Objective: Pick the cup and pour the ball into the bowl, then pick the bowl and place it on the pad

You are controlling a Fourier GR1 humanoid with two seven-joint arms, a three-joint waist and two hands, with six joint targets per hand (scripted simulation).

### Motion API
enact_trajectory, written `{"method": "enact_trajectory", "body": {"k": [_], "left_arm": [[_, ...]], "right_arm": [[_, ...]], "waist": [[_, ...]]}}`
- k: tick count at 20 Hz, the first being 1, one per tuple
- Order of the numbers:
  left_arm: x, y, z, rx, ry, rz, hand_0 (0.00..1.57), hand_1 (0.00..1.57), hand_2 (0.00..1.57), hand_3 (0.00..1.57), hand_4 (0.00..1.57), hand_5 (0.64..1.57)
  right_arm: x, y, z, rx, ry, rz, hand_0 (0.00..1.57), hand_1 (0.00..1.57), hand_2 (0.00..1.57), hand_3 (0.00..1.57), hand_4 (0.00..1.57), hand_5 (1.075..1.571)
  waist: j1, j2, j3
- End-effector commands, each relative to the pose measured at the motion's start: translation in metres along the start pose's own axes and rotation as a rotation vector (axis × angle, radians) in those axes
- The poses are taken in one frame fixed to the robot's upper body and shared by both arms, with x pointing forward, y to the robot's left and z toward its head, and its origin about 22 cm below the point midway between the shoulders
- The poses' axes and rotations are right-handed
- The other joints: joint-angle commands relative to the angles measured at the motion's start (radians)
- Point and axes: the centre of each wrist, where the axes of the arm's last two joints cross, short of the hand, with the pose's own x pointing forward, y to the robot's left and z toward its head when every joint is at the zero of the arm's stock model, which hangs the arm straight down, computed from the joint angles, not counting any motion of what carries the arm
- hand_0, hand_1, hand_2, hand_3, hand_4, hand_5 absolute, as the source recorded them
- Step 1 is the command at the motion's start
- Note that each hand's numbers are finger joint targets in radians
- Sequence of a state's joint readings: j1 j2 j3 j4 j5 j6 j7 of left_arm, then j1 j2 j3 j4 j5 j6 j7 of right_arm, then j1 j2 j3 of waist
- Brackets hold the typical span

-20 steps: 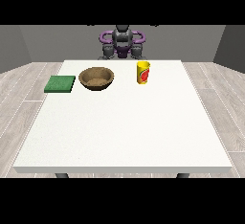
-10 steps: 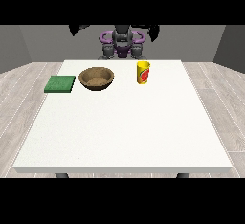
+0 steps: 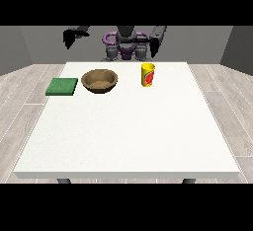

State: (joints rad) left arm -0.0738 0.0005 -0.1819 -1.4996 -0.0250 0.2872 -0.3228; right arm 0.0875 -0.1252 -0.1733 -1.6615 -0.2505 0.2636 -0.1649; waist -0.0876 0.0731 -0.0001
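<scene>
Two hands up, nothing held yet. Step in hand, as I judge it: reach for the cup, so all of the task is left to do.

L to R:
- green pad [image 3: 62, 86] flat at the table's left side, near the far edge. Final drop spot for the bowl.
- hand at the view's left [image 3: 69, 38]: raised above and behind the table's far-left corner, well apart from everything. Dark shape only, can't tell if fingers are apart or curled.
- wooden bowl [image 3: 100, 81] just right of the pad, not touching it. Upright, open side up.
- yellow cup [image 3: 147, 74] w/ red mark, upright, near the far edge, right of the bowl w/ a clear gap between them. Ball not visible from this angle, presumably inside.
- hand at the view's right [image 3: 154, 46]: hangs above and behind the cup, over the table's far edge, fingers pointing down. Not touching the cup. Apart or together: can't tell.
- white table [image 3: 128, 141]: the near part holds none of the task's things.

How to do it well, IMO:
- use the hand at the view's right, it's the closer one, cup sits below and in front of it.
- come down beside the cup, wrap it at mid-height, keep it upright during lift so the ball stays in.
- carry toward the bowl, tip only once the rim is over the bowl's middle.
- risk: knocking the cup over on approach.
</scene>
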Motion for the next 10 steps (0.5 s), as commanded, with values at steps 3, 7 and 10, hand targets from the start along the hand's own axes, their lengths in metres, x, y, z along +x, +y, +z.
{"method": "enact_trajectory", "body": {"k": [3, 7, 10], "left_arm": [[-0.006, 0.029, -0.043, 0.045, -0.059, -0.037, 0.0, 0.0, 0.0, 0.0, 0.0, 1.474], [-0.053, 0.021, -0.015, -0.007, -0.015, -0.053, 0.0, 0.0, 0.0, 0.0, 0.0, 1.454], [-0.071, 0.034, -0.024, 0.045, -0.019, -0.073, 0.0, 0.0, 0.0, 0.0, 0.0, 1.45]], "right_arm": [[-0.01, -0.038, -0.002, 0.001, -0.081, 0.005, 0.0, 0.0, 0.0, 0.0, 0.24, 1.57], [-0.013, -0.046, -0.004, -0.006, -0.049, 0.013, 0.0, 0.0, 0.0, 0.0, 0.25, 1.571], [-0.009, -0.036, -0.004, 0.017, -0.046, 0.016, 0.0, 0.0, 0.0, 0.0, 0.27, 1.571]], "waist": [[-0.005, 0.075, 0.0004], [0.003, 0.045, 0.0], [-0.035, 0.06, -0.0003]]}}
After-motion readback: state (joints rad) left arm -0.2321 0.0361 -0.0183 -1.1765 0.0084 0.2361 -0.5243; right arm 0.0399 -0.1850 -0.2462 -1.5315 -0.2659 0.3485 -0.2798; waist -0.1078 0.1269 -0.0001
